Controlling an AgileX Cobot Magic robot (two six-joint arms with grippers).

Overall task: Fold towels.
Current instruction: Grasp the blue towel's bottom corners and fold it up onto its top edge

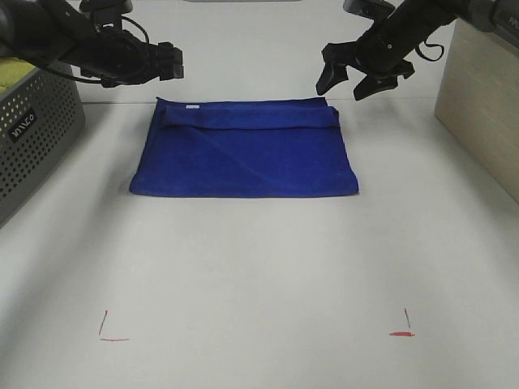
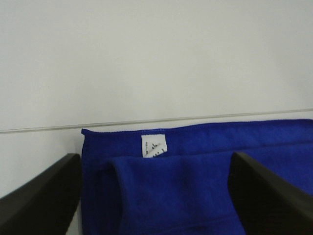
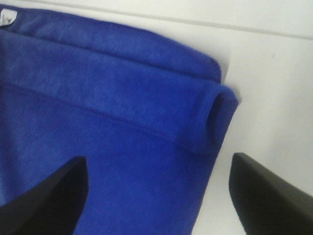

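Observation:
A deep royal-blue towel [image 1: 243, 150] lies folded flat on the white table, its upper layer stopping short of the far edge. A small white tag [image 1: 192, 106] sits at the far left edge, also shown in the left wrist view [image 2: 153, 146]. My left gripper [image 1: 174, 62] hovers open and empty above the towel's far left corner [image 2: 195, 186]. My right gripper [image 1: 350, 81] hovers open and empty above the towel's far right corner [image 3: 122, 122]. Neither gripper touches the cloth.
A grey perforated metal basket [image 1: 36, 134] stands at the left edge with a yellow-green cloth [image 1: 15, 74] in it. A beige box [image 1: 486, 97] stands at the right. Red corner marks [image 1: 109, 328] [image 1: 403, 324] lie near the front of the table [image 1: 259, 267].

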